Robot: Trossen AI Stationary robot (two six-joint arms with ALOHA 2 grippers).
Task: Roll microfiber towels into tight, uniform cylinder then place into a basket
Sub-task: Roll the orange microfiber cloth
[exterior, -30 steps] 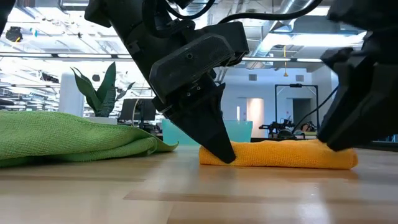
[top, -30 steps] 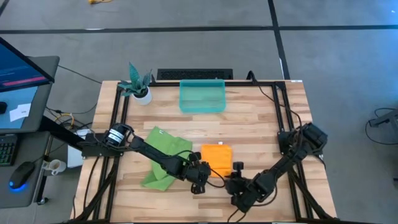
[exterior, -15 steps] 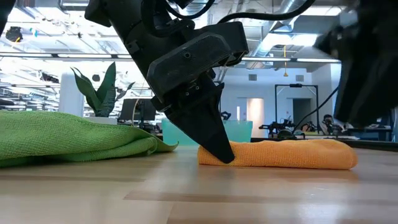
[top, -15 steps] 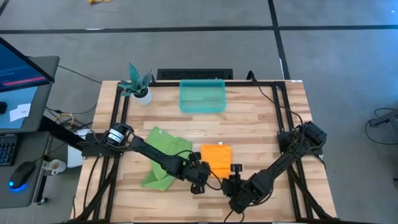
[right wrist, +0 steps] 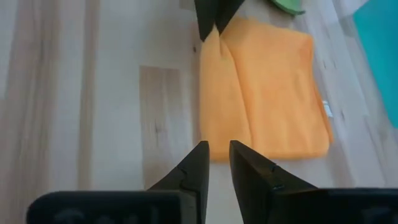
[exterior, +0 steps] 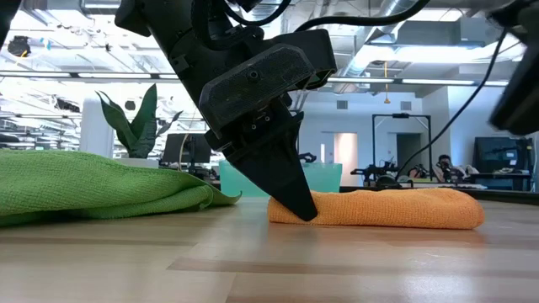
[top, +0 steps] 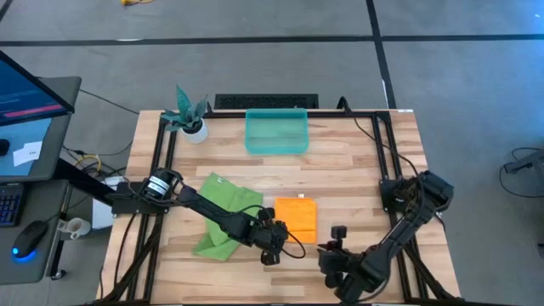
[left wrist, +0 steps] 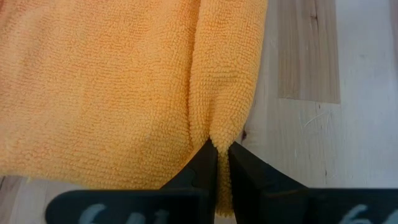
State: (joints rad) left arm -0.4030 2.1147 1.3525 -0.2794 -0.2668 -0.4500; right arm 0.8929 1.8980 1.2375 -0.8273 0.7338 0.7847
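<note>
A: Although nothing is rolled yet, where is the towel being worked?

B: The folded orange-yellow microfiber towel point(top: 297, 218) lies flat at the table's near middle. The left gripper point(top: 273, 247) pinches its near left corner point(left wrist: 219, 138), fingers closed on a ridge of cloth. A crumpled lime green microfiber towel point(top: 223, 210) sits just left. The shallow translucent teal plastic bin point(top: 276, 131) stands well apart at the far edge, beside a small white pot with a teal plant point(top: 189, 116).

A: And the right gripper point(top: 337, 255)?

B: It is off the cloth near the front edge, fingers narrowly apart, holding nothing.

A: How should the roll go?

B: Probably both near corners lifted level and turned evenly, keeping the cylinder tight.

A: What changed?

B: A second ago the right gripper was at the towel's near right edge; it has pulled back.
</note>
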